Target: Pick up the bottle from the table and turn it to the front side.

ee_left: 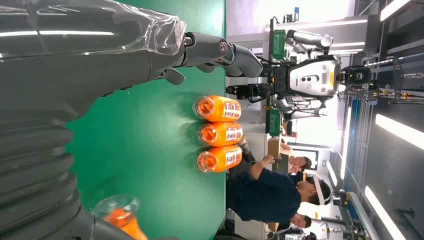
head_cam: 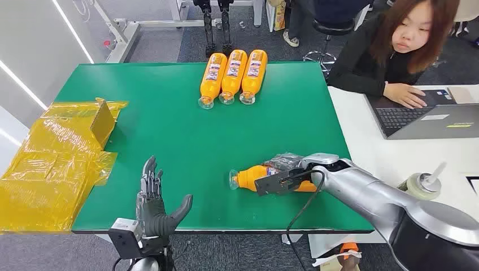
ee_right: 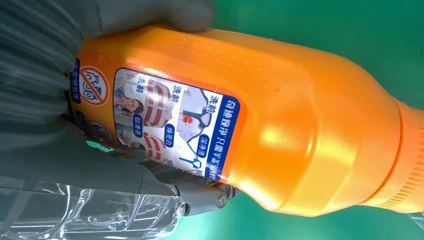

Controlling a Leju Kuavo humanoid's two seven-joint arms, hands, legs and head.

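The bottle, orange and lying on its side near the front edge of the green table, sits in the grasp of the robot's right hand, fingers wrapped around its labelled body. The left hand waits empty, fingers spread. The pick-up appears under way; next likely comes a lift and a roll to bring the front label up. Three matching bottles lie in a row at the far edge.

Three orange bottles on green table
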